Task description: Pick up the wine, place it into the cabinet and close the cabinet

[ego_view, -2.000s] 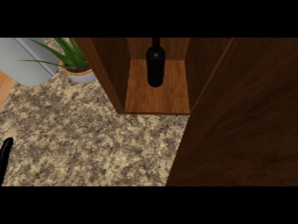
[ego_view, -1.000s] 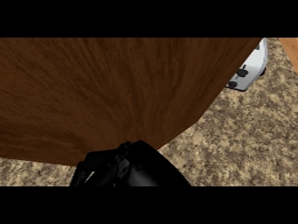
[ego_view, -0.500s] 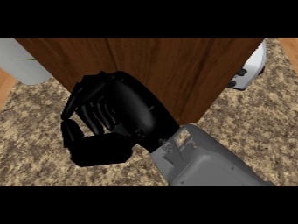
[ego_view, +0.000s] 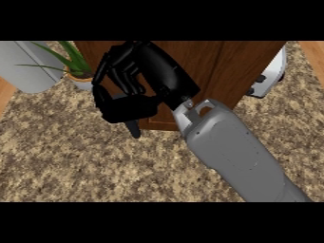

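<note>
The wooden cabinet (ego_view: 227, 71) stands at the back of the counter with its door face towards me, and its inside is hidden. No wine bottle shows anywhere. My right hand (ego_view: 147, 78) comes in from the lower right on a grey forearm (ego_view: 231, 152) and lies against the cabinet's front at its left side. The fingers are relaxed and slightly bent, the thumb points left, and nothing is held. My left hand is out of sight.
A potted green plant (ego_view: 77, 64) and a pale grey rounded object (ego_view: 24, 66) stand left of the cabinet. A white appliance (ego_view: 270, 76) peeks out at the cabinet's right. The speckled granite counter (ego_view: 66, 161) ends at wooden strips on both sides.
Two seconds ago the cabinet stood open with the dark bottle on its shelf; now the door covers it. My right hand has risen and moved right along the door front.
</note>
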`<state>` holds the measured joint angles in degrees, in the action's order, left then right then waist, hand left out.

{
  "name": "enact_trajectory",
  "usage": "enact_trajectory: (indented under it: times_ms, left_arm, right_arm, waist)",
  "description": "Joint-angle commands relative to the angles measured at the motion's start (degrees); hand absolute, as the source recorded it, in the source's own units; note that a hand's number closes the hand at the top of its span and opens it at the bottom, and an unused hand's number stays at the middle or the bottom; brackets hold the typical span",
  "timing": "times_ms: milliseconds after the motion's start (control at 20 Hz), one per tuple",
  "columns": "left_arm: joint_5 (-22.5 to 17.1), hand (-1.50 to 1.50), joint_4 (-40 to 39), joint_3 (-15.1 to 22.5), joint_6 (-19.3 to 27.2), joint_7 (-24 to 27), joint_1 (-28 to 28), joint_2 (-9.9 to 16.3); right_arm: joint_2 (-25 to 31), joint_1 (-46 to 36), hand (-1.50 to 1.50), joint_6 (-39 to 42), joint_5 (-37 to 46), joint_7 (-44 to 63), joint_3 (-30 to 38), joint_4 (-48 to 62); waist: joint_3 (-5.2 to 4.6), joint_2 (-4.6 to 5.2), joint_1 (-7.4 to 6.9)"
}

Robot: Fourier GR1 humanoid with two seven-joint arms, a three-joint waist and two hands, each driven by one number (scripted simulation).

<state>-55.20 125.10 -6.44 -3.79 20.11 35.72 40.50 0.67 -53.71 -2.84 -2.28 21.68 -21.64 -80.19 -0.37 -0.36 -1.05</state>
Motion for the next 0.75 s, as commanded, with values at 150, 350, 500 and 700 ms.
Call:
enact_trajectory:
  times_ms: [150, 350, 500, 700]
  left_arm:
    - [2.3, -1.50, -0.2, 4.3, 6.2, -4.6, -7.5, -1.2]
    - [5.2, -1.50, 0.2, 7.7, 8.0, -4.4, -8.1, -3.2]
    - [7.0, -1.50, -2.1, 10.1, 8.5, -3.5, -10.5, -4.7]
    - [8.0, -1.50, -2.3, 11.2, 9.8, -3.8, -13.2, -5.7]
  right_arm:
    - [3.6, -3.3, 1.50, 0.8, 2.4, -6.8, 6.0, 10.9]
    - [7.0, -2.4, 1.50, 3.0, 1.7, -9.4, 7.7, 11.7]
    - [8.5, -4.1, 1.50, 4.5, 1.1, -10.9, 9.0, 13.7]
    - [6.8, -3.5, 1.50, 2.8, 1.8, -13.2, 8.4, 15.6]
  waist:
    - [0.38, 1.02, 0.59]
    - [0.41, 0.99, 0.62]
    - [0.35, 1.50, 0.98]
    - [0.35, 1.58, 0.86]
